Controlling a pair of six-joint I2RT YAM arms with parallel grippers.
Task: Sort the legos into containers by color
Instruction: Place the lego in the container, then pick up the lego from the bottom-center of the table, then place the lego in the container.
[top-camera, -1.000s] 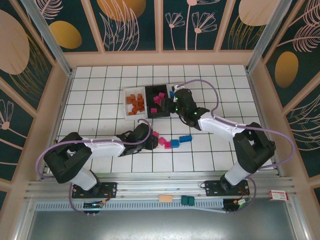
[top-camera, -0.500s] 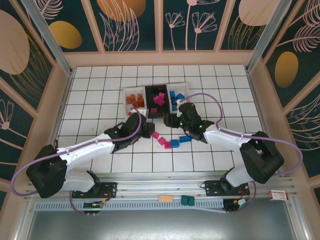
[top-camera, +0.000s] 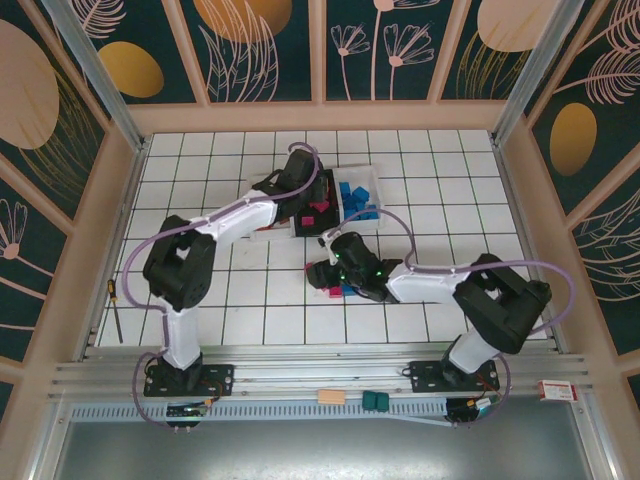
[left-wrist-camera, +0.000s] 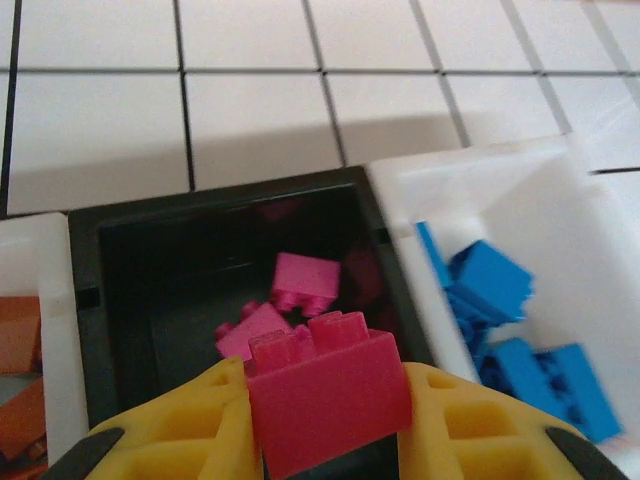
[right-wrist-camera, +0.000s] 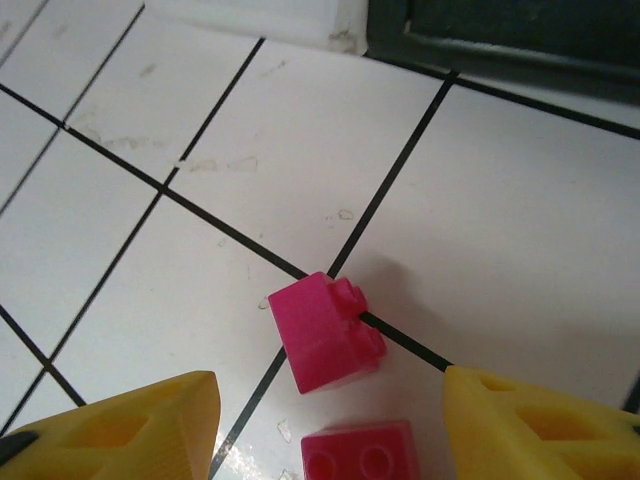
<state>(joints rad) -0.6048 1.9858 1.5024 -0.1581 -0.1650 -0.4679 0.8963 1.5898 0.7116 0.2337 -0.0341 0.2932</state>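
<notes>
On the tiled table (top-camera: 190, 170), we saw the row of three containers (top-camera: 374, 180), the black bin (left-wrist-camera: 85, 330) at its centre. Directly above the black bin hung our left gripper (left-wrist-camera: 330, 405), clenched on a magenta brick (left-wrist-camera: 335, 385). Just short of the black bin, our right gripper (right-wrist-camera: 330, 420) stood spread over a loose magenta brick (right-wrist-camera: 325, 332). We judged one risk real: let go off-centre, the held brick could bounce into the blue-filled bin (left-wrist-camera: 520, 190) adjoining the black bin.

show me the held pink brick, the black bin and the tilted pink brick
held pink brick (left-wrist-camera: 330, 400), left wrist view, front face
black bin (left-wrist-camera: 86, 320), left wrist view, left wall
tilted pink brick (right-wrist-camera: 325, 335), right wrist view, side face
</notes>
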